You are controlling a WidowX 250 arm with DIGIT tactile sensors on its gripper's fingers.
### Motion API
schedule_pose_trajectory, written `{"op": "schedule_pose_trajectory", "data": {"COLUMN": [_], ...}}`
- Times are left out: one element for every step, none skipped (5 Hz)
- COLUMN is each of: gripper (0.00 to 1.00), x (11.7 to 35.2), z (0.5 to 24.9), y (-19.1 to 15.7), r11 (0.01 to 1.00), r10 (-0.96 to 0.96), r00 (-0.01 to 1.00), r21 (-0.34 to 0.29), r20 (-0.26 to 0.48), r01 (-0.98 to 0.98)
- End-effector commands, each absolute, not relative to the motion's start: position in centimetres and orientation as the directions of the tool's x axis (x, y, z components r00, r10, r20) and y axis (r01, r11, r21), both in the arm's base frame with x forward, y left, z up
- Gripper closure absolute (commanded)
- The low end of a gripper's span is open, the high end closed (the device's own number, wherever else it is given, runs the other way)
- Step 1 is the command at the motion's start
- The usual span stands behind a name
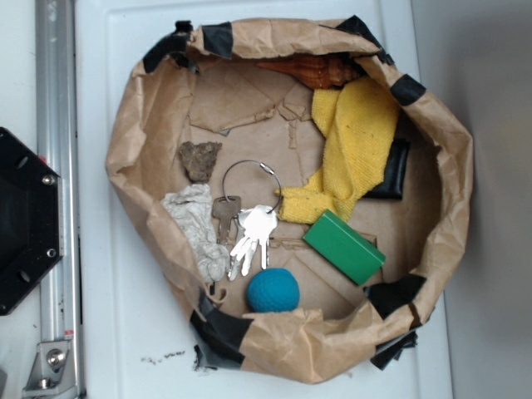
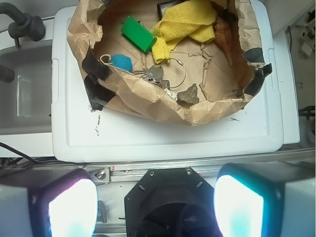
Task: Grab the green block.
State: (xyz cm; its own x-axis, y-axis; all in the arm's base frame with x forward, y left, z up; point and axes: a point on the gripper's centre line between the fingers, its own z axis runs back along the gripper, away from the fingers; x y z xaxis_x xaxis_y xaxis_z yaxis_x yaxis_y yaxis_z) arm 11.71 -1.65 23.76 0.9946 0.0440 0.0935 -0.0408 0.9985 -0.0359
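The green block [image 1: 343, 246] lies flat inside a brown paper-lined basket [image 1: 133, 125], at its right front, beside a yellow cloth [image 1: 353, 141]. In the wrist view the green block [image 2: 138, 33] shows at the upper left of the basket. My gripper [image 2: 155, 207] is open, its two glowing pads [image 2: 71, 210] wide apart with nothing between them. It hovers over the robot's black base [image 2: 168, 202], far from the block. The gripper does not show in the exterior view.
A teal ball [image 1: 273, 290], a bunch of keys on a ring [image 1: 252, 229], a grey crumpled rag [image 1: 197, 224], a brown rock [image 1: 199, 158], a black item [image 1: 392, 170] and an orange shell [image 1: 320, 71] share the basket. The basket stands on a white lid [image 2: 163, 136].
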Motion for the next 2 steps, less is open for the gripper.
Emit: {"op": "schedule_pose_trajectory", "data": {"gripper": [0.0,0.0], "x": [11.7,16.1], "z": [23.8,21.5], "y": [-1.7,-1.3], "r11": [0.999,0.986], "r10": [0.044,-0.134], "r00": [0.995,0.966], "r21": [-0.036,-0.071], "r20": [0.094,0.219], "r01": [-0.041,0.153]}}
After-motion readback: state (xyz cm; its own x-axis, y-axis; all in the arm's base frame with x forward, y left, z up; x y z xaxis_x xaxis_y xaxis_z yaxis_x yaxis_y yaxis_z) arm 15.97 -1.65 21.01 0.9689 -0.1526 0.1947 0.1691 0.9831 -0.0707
